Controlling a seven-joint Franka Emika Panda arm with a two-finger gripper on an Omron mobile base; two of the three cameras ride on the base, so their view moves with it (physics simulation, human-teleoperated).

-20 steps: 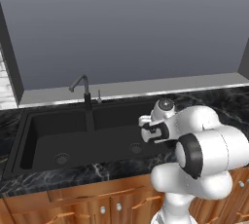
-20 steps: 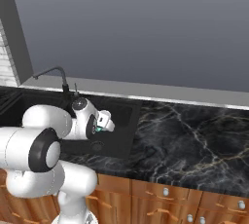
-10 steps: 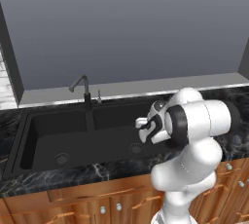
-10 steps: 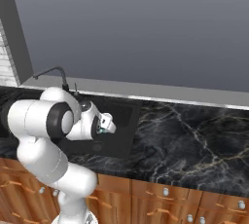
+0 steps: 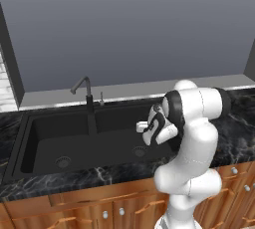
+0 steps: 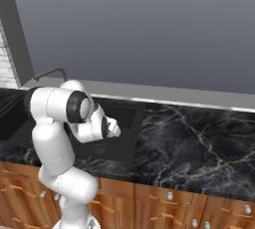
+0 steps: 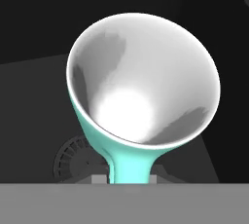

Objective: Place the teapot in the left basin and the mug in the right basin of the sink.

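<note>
Overhead, jaws pinching one mug (image 7: 141, 91) above right basin (image 5: 119, 141); two basins, two drains visible.

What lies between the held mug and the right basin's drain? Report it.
Nothing: in the hand view the mug hangs over bare black basin floor, with the drain just beneath.

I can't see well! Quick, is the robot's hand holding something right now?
Gripper: closed on the mug, held over the sink's right basin.
</note>
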